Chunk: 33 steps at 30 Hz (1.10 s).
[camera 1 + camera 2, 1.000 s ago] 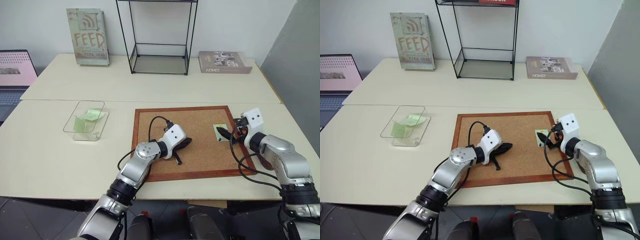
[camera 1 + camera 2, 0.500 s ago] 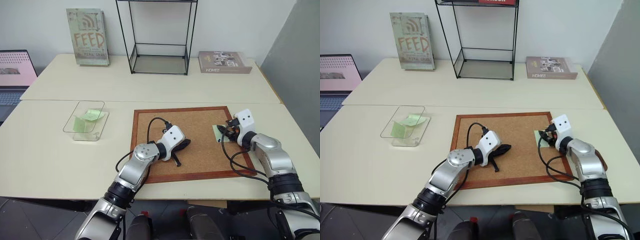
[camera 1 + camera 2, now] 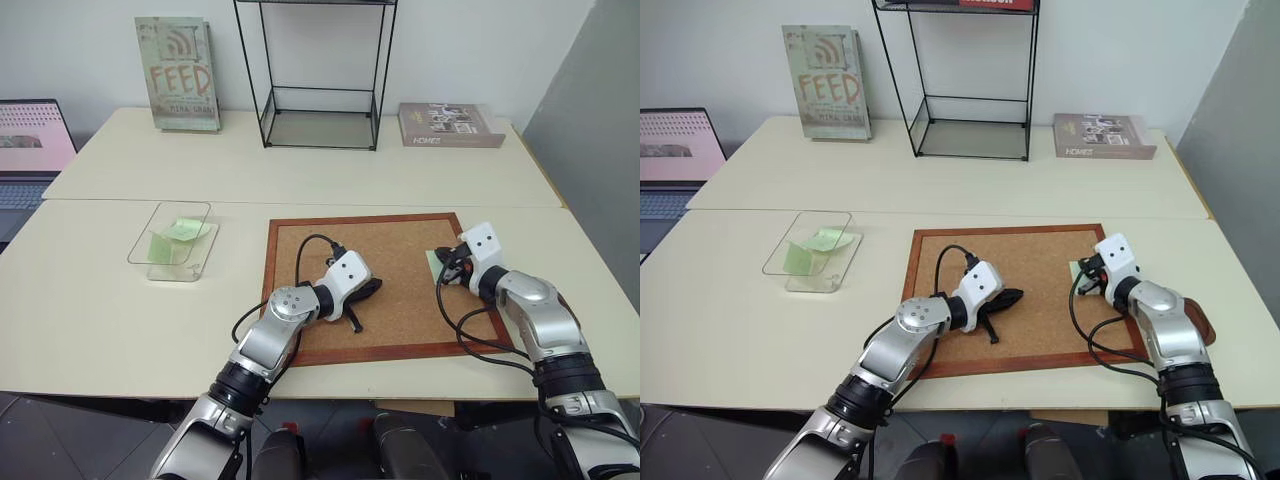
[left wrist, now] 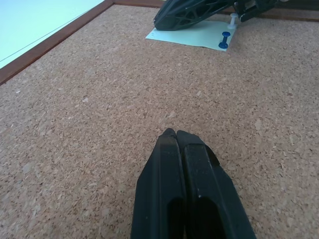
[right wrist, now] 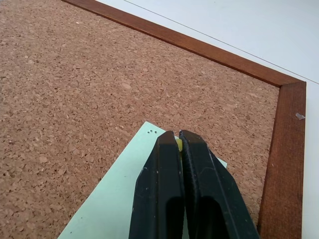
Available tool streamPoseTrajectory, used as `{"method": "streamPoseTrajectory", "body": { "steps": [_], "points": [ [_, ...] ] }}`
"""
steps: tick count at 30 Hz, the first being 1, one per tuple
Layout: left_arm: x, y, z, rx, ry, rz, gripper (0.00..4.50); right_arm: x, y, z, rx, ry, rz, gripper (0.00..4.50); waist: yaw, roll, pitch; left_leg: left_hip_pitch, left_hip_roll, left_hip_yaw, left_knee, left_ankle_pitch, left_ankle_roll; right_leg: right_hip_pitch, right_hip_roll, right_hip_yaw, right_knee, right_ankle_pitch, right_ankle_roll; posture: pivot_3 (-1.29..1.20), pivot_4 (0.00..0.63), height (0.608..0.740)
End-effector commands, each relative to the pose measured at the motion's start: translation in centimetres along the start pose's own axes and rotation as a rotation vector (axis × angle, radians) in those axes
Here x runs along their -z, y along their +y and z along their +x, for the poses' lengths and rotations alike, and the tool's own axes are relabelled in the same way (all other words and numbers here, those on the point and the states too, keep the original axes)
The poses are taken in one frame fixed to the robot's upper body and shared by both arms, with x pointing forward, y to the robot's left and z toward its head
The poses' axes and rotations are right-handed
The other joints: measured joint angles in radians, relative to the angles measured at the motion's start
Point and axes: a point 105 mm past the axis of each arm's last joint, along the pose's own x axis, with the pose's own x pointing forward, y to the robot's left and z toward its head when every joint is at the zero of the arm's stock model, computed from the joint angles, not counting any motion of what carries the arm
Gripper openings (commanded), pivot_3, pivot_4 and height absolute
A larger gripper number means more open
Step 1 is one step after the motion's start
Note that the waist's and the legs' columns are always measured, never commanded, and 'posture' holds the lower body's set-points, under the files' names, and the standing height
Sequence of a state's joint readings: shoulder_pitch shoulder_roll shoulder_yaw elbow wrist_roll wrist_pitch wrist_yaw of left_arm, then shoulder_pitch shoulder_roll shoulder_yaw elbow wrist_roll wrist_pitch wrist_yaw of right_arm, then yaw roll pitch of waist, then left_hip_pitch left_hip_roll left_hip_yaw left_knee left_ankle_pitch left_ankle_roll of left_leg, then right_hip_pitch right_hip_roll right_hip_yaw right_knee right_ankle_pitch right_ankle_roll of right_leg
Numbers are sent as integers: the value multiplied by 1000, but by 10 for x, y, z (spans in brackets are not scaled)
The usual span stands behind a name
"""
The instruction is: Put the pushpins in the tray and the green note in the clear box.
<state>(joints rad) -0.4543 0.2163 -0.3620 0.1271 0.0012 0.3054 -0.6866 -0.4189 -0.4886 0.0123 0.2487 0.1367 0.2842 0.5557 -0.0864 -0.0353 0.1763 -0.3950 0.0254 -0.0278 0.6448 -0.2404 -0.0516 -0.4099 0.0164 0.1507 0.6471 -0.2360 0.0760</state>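
The green note (image 3: 434, 262) lies on the right part of the corkboard (image 3: 400, 310). My right gripper (image 5: 175, 133) is shut over the note's far edge, with a small yellow pushpin (image 5: 178, 144) pinched between its tips. A blue pushpin (image 4: 224, 40) and a white pushpin (image 4: 233, 20) stick in the note's other edge. My left gripper (image 4: 175, 132) is shut and empty, low over the middle of the board. The clear box (image 3: 185, 272) sits to the left with curled green slips inside. The dark red tray (image 3: 1204, 327) peeks out behind my right forearm.
A black wire shelf (image 3: 318, 132) stands at the back centre, with an upright book (image 3: 178, 72) to its left and a flat book (image 3: 448, 124) to its right. A laptop (image 3: 28, 145) is at the far left. A grey wall borders the table's right side.
My right gripper went from open to shut at the note's edge, closing on the yellow pin. The left gripper stayed still.
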Motion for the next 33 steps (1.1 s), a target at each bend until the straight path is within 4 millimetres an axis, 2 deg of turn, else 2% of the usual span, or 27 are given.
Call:
{"method": "streamPoseTrajectory", "body": {
  "steps": [1, 15, 18, 21, 26, 29, 33],
  "points": [
    [15, -3, 2, 12, 77, -4, 0, -28, -10, -12, 42, -97, -32, 13, 1, 0, 0, 0, 0, 0, 0, 0, 0, 0, 0, 0, 0, 0, 0, 0, 150, 740],
    [19, -3, 6, 16, 101, 6, 0, -51, -12, -27, 82, -161, 13, 13, 0, 0, 0, 3, 0, 0, 1, 0, 0, 3, 0, 0, 0, 0, 0, 0, 150, 740],
    [18, -3, 6, 20, 100, 9, 0, -57, -19, -38, 125, -177, 5, 13, 1, 0, 0, 3, 0, 0, 1, 0, 0, 3, 0, 0, 0, 0, -1, 0, 150, 740],
    [18, -4, 7, 21, 98, 10, 0, -58, -27, -62, 173, -170, -33, 13, 6, 0, 0, 3, 0, 0, 1, 0, 0, 3, 0, 0, -1, 0, 0, 0, 150, 740],
    [18, -6, 7, 26, 92, 17, 0, -33, -33, -104, 240, -45, -109, 13, 9, 0, -1, 2, -1, -1, 1, 0, 0, 3, -1, 0, -2, 0, 0, 0, 150, 740],
    [18, -5, 7, 27, 90, 25, 0, -10, -35, -128, 283, 67, -127, 13, 7, 1, -1, 2, -1, -1, 0, 0, 0, 3, 0, 0, -2, -3, -5, 0, 150, 740],
    [18, -5, 8, 29, 90, 32, 0, 14, -39, -150, 329, 186, -132, 13, 4, 1, -1, 4, -1, 0, 1, 0, 0, 4, 0, 1, -2, -4, -6, 0, 150, 740]
  ]
}}
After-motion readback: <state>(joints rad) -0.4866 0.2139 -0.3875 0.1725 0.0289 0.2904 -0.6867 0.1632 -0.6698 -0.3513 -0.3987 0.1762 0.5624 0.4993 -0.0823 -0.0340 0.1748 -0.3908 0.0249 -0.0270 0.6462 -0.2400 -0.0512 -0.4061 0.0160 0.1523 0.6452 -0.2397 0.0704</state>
